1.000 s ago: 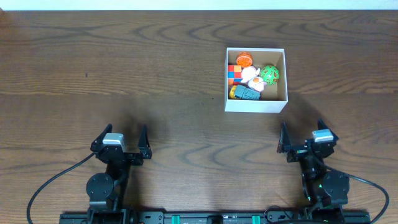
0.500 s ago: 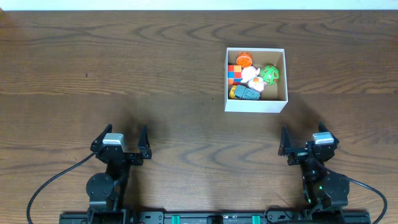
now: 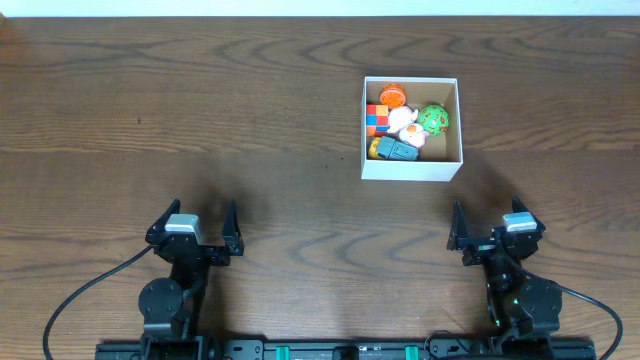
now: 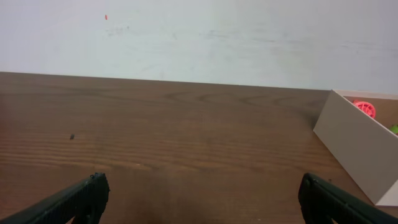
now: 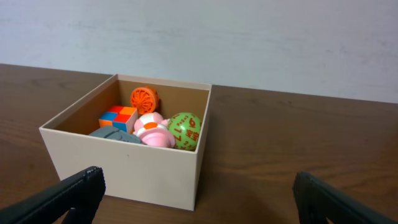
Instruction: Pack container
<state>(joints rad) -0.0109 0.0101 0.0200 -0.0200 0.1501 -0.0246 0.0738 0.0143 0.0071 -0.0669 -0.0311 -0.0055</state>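
Observation:
The container [image 3: 411,169] is a square white-walled box with a brown inside, at the right of the table. It holds several small toys: an orange wheel [image 3: 392,96], a coloured cube [image 3: 376,120], a pink and white toy [image 3: 406,126], a green ball [image 3: 434,119] and a grey-blue toy [image 3: 397,150]. The box also shows in the right wrist view [image 5: 127,168] and at the right edge of the left wrist view [image 4: 360,144]. My left gripper [image 3: 193,228] is open and empty near the front edge. My right gripper [image 3: 495,226] is open and empty, in front of the box.
The dark wooden table [image 3: 200,110] runs back to a white wall [image 4: 199,37]. Black cables trail from both arm bases at the front edge. A small dark speck [image 4: 72,136] lies on the wood to the left.
The right arm has drawn back very slightly toward the front edge. The left arm and the box with its toys have not moved.

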